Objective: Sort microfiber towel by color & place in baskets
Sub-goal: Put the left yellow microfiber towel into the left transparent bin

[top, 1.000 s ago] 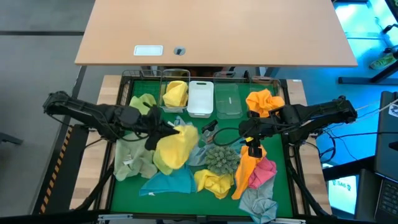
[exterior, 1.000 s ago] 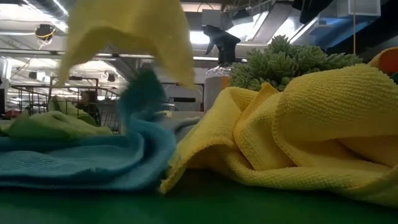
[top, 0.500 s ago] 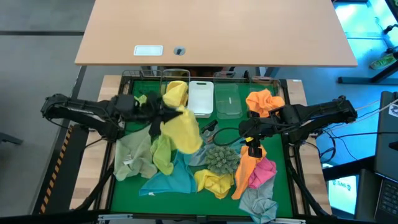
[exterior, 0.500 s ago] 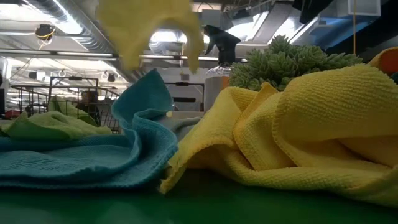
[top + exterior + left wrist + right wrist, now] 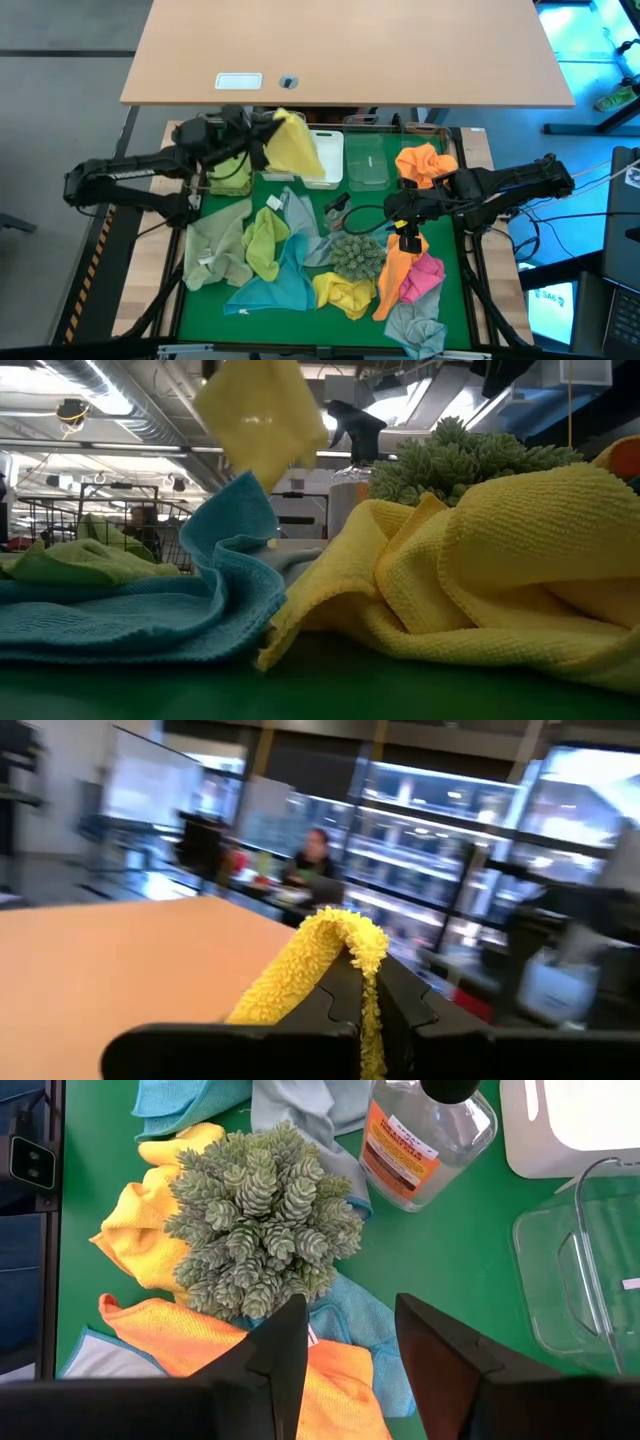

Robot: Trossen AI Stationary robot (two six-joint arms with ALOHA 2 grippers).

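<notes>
Left gripper (image 5: 262, 142) fingers clenched on yellow towel (image 5: 293, 147), held above the baskets (image 5: 366, 160) at the counter's far edge. Right gripper (image 5: 407, 238) fingers released, idle mid-mat. One orange towel (image 5: 424, 163) binned; most remain unsorted.

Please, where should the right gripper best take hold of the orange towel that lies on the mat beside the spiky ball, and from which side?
Probably on the raised fold at the upper end of the orange towel, coming straight down from above. That ridge stands clear of the pink towel and the spiky ball, and the open right gripper hangs just over it.
</notes>
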